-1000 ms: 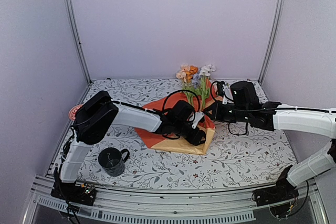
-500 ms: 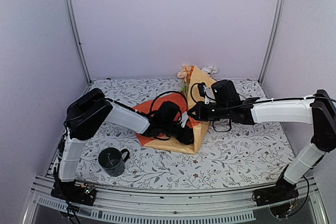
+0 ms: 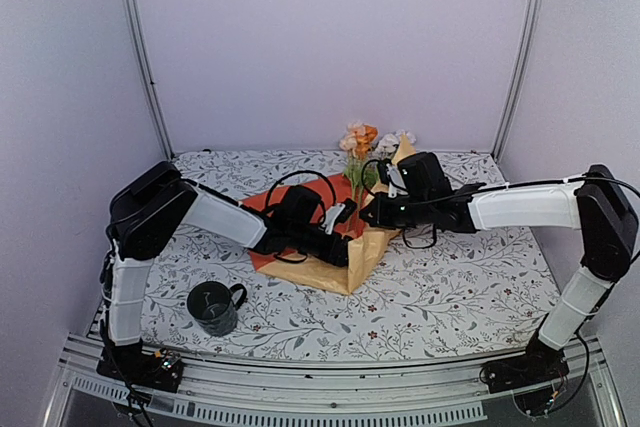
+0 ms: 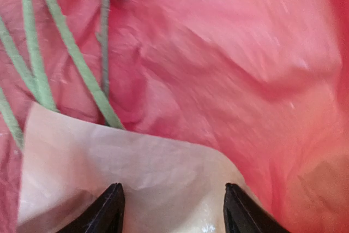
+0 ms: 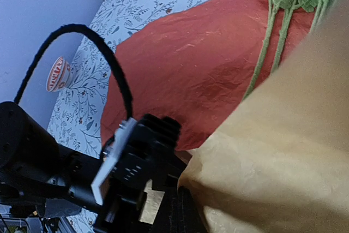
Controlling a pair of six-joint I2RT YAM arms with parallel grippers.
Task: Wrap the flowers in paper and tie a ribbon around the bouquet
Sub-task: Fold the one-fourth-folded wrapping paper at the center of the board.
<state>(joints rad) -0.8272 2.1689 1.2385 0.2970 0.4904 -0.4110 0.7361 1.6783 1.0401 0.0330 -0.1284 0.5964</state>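
Observation:
The paper (image 3: 340,272) lies mid-table, orange-red side up, with its mustard right flap raised and folded left. The flowers (image 3: 360,137) rest on it, heads toward the back wall and green stems (image 4: 76,64) running down under the flap. My right gripper (image 3: 372,212) is shut on the flap's mustard edge (image 5: 272,151), its fingers (image 5: 185,214) pressed together at the bottom of the right wrist view. My left gripper (image 3: 345,247) is open low over the sheet; its fingertips (image 4: 112,211) straddle a pale corner of paper (image 4: 136,167) without pinching it. The ribbon is out of view.
A dark mug (image 3: 213,307) stands near the front left. A small patterned bowl (image 5: 57,73) sits by the left wall. The left arm's black cable (image 3: 300,182) loops above the sheet. The leafy tablecloth (image 3: 470,287) stretches to the right of the paper.
The right gripper has swung left, carrying the mustard flap over the stems. The left gripper has drawn back to the left and its jaws have widened.

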